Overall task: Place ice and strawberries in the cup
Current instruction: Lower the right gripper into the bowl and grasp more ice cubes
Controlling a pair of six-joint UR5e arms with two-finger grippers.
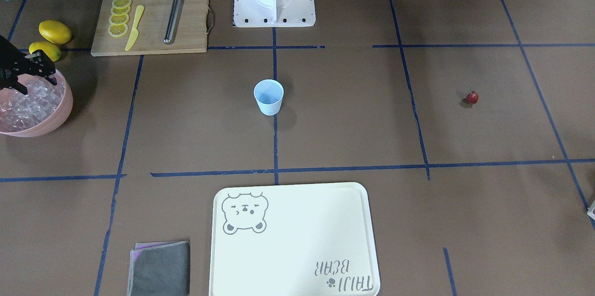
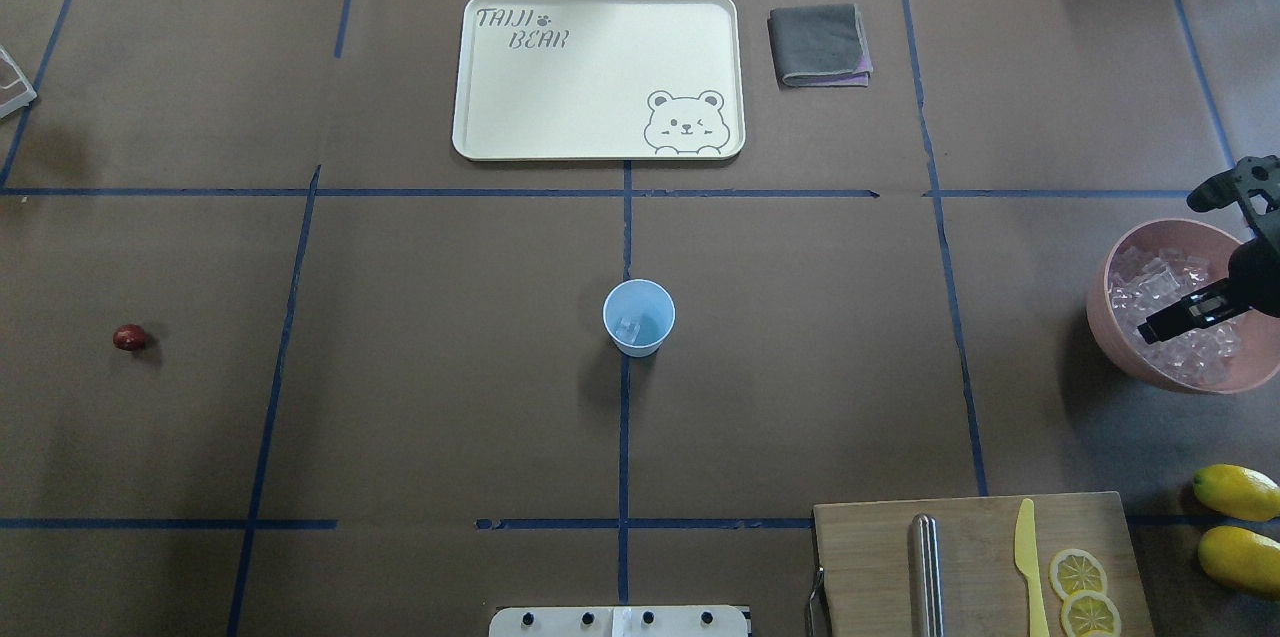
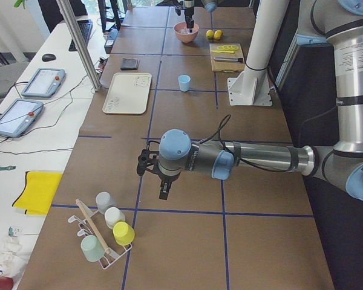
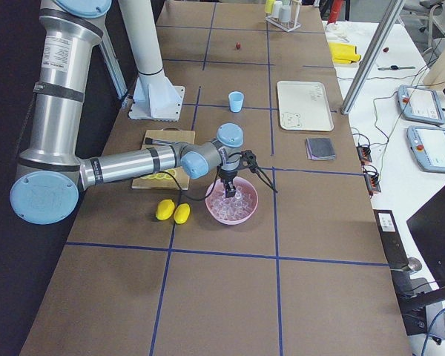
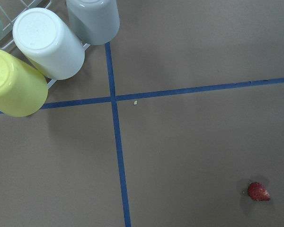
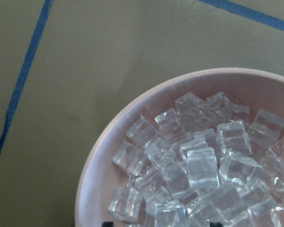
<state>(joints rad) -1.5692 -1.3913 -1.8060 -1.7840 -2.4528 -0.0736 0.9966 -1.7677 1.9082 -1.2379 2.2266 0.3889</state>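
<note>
The pale blue cup (image 2: pixel 639 317) stands upright at the table's centre, with one ice cube (image 2: pixel 628 325) inside; it also shows in the front view (image 1: pixel 268 97). More ice (image 6: pixel 199 165) fills the pink bowl (image 2: pixel 1105 322). My right gripper (image 2: pixel 1155 327) hangs over this bowl just above the cubes, its jaws apart with nothing between them; it also shows in the front view (image 1: pixel 37 83). The strawberry (image 2: pixel 129 337) lies alone on the far left and shows in the left wrist view (image 5: pixel 258 191). My left gripper (image 3: pixel 162 192) hovers beyond the strawberry; I cannot tell if it is open.
Two lemons (image 2: pixel 1235 492) lie beside the bowl. A wooden board (image 2: pixel 870 557) holds a yellow knife, lemon slices and a metal rod. A white tray (image 2: pixel 600 77) and a grey cloth (image 2: pixel 820 44) lie at the far side. A rack of cups (image 5: pixel 47 42) stands near the left gripper.
</note>
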